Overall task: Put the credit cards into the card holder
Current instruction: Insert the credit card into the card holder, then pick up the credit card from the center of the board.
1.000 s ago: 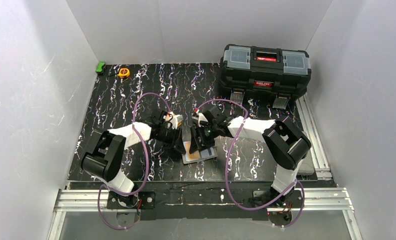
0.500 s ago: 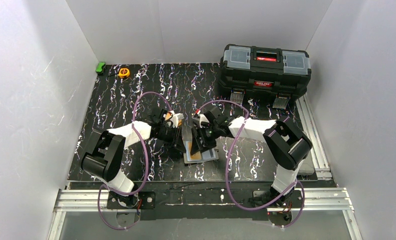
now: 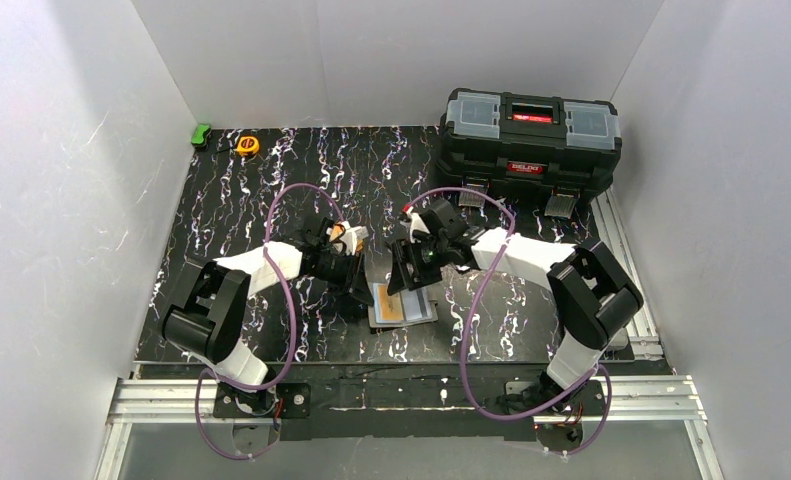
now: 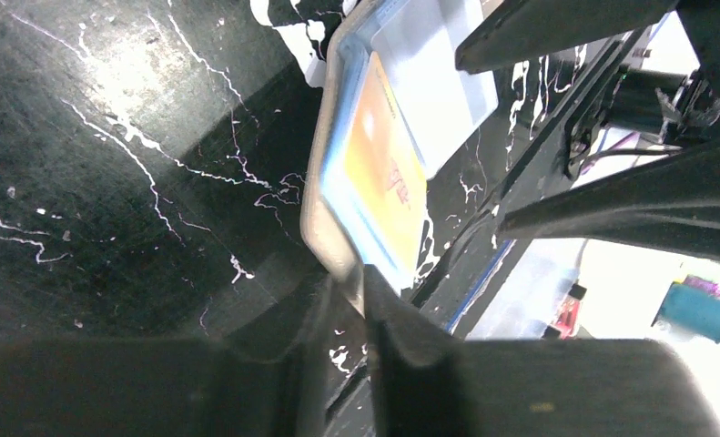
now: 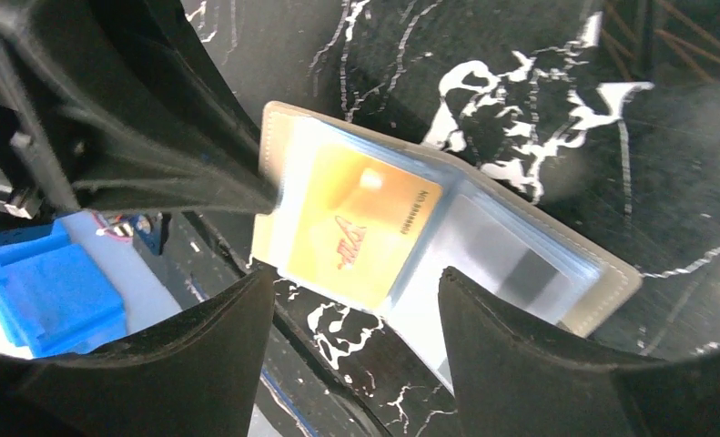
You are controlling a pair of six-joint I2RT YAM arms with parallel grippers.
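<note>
The card holder (image 3: 403, 305) lies spread open on the black marbled table (image 3: 261, 190), well in front of the black toolbox (image 3: 531, 140) and off past its left end, toward the arm bases. It has a taupe rim and clear pockets facing up. An orange-gold credit card (image 5: 360, 237) sits in the pocket farther from the toolbox, with its print and logo readable through the plastic. The pocket next to it shows only a greyish patch, and what that is I can't tell.

The left gripper (image 4: 365, 282) has its fingers squeezed almost together, pinching a corner of the holder's rim (image 4: 324, 182) on the side away from the toolbox. The right gripper (image 5: 351, 284) is on the toolbox side with its fingers spread wide. It holds nothing and hangs over the open pockets.
</note>
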